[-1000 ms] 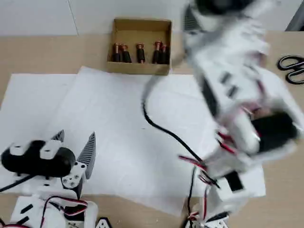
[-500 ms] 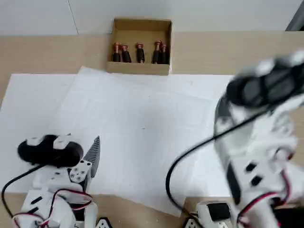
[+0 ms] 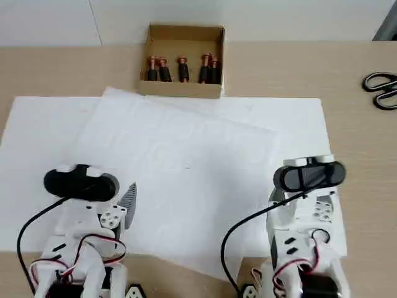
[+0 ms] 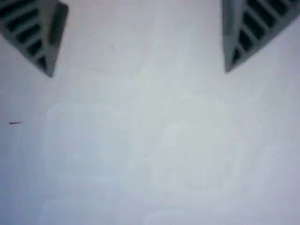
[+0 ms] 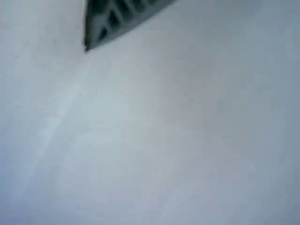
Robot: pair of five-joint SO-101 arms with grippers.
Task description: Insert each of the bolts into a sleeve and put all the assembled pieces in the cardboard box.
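The cardboard box (image 3: 185,35) stands at the table's far edge. In it lie several assembled pieces (image 3: 183,69), copper bolts in black sleeves, side by side. My left arm (image 3: 80,184) is folded at the near left. Its gripper (image 4: 138,71) is open over white paper, with nothing between the fingers (image 4: 44,33). My right arm (image 3: 308,176) is folded at the near right, and its gripper (image 5: 117,18) hangs just above the paper.
White paper sheets (image 3: 186,161) cover the middle of the table, between the arms and the box. Black scissors (image 3: 381,89) lie at the right edge on bare wood. Cables (image 3: 242,233) trail from the arm bases at the front.
The right arm swung back from the box area and folded down at the near right. The left arm shifted slightly right and away from the front edge.
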